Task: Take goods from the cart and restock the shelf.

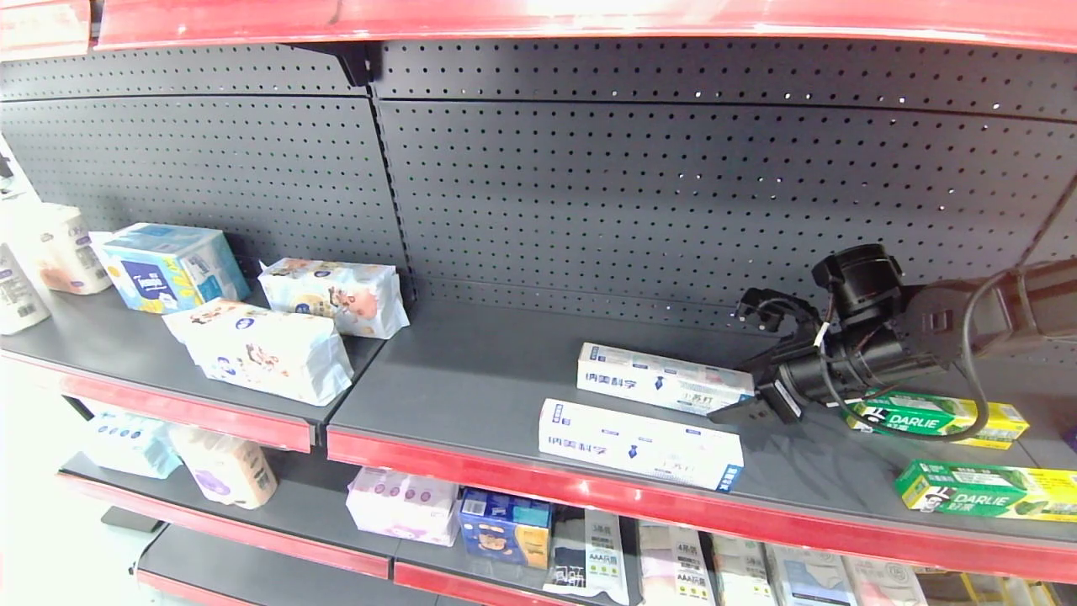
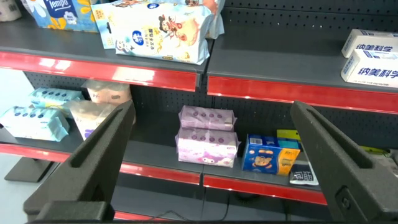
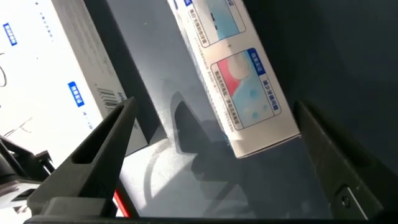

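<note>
Your left hand hangs open, low before the lower shelves. On the shelf the near white toothpaste box lies along the front lip. Behind it your right hand stands open, gripping nothing, at the right end of the far white toothpaste box. That box looks placed, so lift clear rightward without nudging it or the green toothpaste box.

Shop: red-edged pegboard shelves stocked with toothpaste boxes, tissue packs.
</note>
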Controlling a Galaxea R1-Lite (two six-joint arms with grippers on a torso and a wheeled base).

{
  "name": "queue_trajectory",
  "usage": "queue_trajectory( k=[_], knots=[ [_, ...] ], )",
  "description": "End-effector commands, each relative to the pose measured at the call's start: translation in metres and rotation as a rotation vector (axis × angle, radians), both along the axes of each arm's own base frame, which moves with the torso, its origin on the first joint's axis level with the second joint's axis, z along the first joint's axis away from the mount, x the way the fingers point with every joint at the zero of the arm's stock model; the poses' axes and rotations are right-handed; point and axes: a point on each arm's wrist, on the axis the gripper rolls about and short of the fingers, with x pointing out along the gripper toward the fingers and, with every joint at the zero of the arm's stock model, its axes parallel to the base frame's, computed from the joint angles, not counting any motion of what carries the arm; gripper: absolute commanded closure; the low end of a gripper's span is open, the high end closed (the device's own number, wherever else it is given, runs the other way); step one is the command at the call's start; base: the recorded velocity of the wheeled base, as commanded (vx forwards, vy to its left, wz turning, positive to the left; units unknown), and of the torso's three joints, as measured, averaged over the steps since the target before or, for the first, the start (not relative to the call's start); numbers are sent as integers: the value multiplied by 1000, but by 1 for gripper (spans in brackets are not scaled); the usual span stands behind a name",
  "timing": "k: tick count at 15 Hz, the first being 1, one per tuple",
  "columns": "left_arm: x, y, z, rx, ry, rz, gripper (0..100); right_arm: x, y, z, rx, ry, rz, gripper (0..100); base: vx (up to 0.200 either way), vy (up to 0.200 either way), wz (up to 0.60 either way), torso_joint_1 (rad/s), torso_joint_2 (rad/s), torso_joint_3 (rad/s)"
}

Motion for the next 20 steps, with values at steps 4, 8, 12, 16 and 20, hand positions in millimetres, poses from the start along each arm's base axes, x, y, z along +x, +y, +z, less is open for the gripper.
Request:
queue_trajectory(
  k=[4, 8, 12, 16, 20],
  knots=[
    [0, 0, 0, 0, -1, 0, 0, 9, -3, 13, 17, -55, -26, 0, 0, 0, 0, 0, 0, 0],
    [0, 0, 0, 0, -1, 0, 0, 14, -21, 37, 65, -92, -140, 0, 0, 0, 0, 0, 0, 0],
    [0, 0, 0, 0, 0, 0, 0, 9, -42, 49, -29, -132, -299, 0, 0, 0, 0, 0, 0, 0],
    [0, 0, 0, 0, -1, 0, 0, -3, -45, 39, -116, -97, -354, 0, 0, 0, 0, 0, 0, 0],
    [0, 0, 0, 0, 0, 2, 0, -7, -43, 22, -154, -45, -357, 0, 0, 0, 0, 0, 0, 0]
  ],
)
